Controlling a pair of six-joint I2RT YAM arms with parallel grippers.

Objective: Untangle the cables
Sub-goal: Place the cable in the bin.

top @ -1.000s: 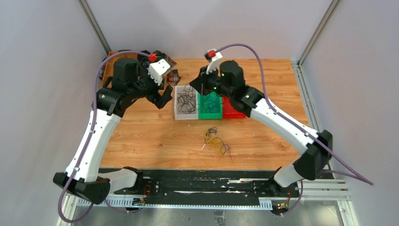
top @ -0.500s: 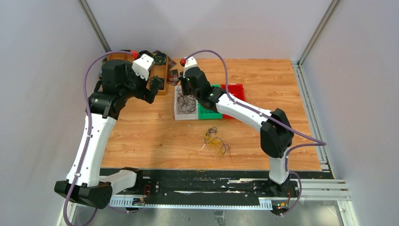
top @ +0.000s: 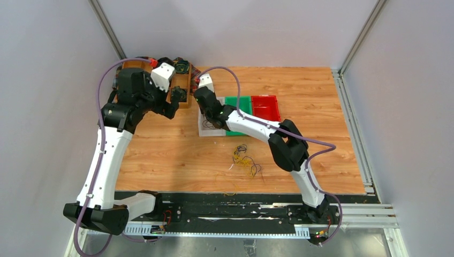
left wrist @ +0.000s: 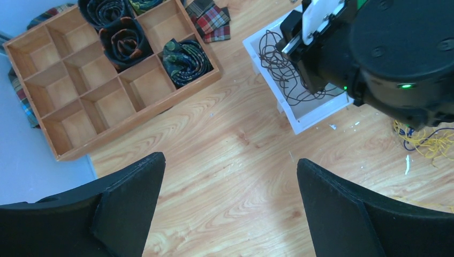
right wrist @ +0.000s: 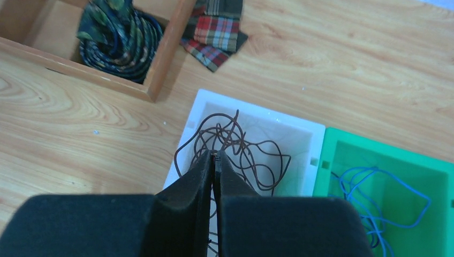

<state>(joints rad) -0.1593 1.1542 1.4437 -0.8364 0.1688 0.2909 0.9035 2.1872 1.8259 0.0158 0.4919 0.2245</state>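
The right end effector [right wrist: 215, 160] has its fingers pressed together above the white bin [right wrist: 257, 110] — whether a strand is pinched, I cannot tell. Inside that bin loop dark brown cables [right wrist: 231, 137]. Blue cables [right wrist: 377, 201] lie in the green bin [right wrist: 385, 152] beside it. The left end effector [left wrist: 230, 161] hangs, fingers wide apart, over the bench [left wrist: 214, 139] — a yellow tangle [top: 245, 159] lies nearer the bases.

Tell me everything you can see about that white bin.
The white bin is a small, open, rectangular tray, plastic by its look, lying flat on the wooden table. One side sits against a green bin. Inside lies a loose tangle of thin brown cable. The right claw hangs shut over it. Whether it pinches a strand is unclear.
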